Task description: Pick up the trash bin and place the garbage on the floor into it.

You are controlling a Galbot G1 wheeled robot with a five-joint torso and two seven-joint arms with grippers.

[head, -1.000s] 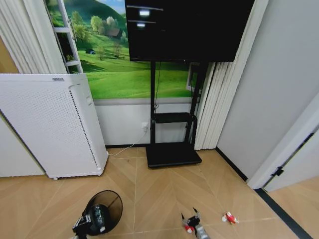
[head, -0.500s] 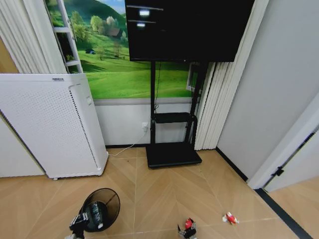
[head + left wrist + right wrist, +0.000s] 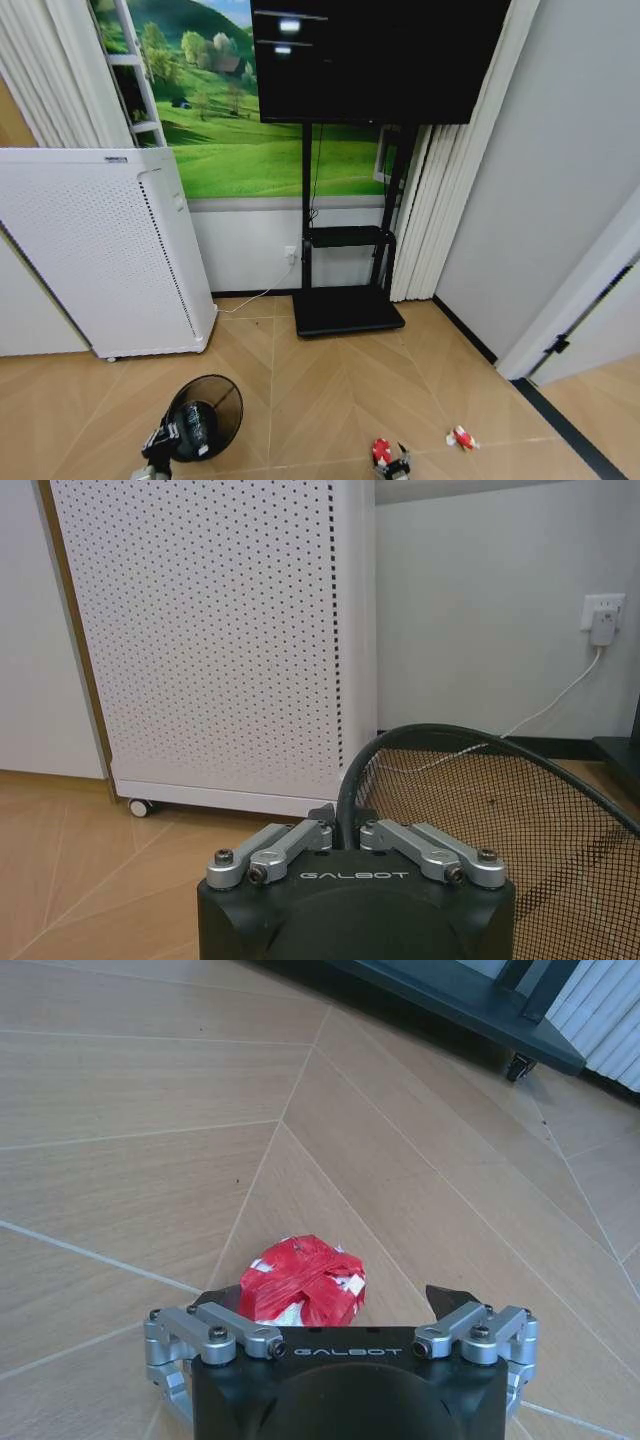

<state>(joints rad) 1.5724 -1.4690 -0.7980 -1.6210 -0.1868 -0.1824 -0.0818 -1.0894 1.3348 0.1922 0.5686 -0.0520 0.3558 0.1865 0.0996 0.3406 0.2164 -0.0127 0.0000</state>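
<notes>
Right hand point(image 3: 340, 1310) is spread wide over a red wrapper point(image 3: 305, 1282) on the floor point(image 3: 150, 1160), near and right. I'd drop straight down, centre it, then close. Left hand point(image 3: 345, 832) is pinching the bin point(image 3: 480, 810) rim, near left. Second wrapper point(image 3: 461, 437) sits farther right. Both hands read "GALBOT".

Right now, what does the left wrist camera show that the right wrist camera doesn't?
Left wrist view: the left claw shut on the rim of the black mesh trash bin, with the white air purifier and a wall plug behind. Right wrist view: the right claw open around a crumpled red-and-white wrapper, and the TV stand's base. Both show the chevron wood floor.
</notes>
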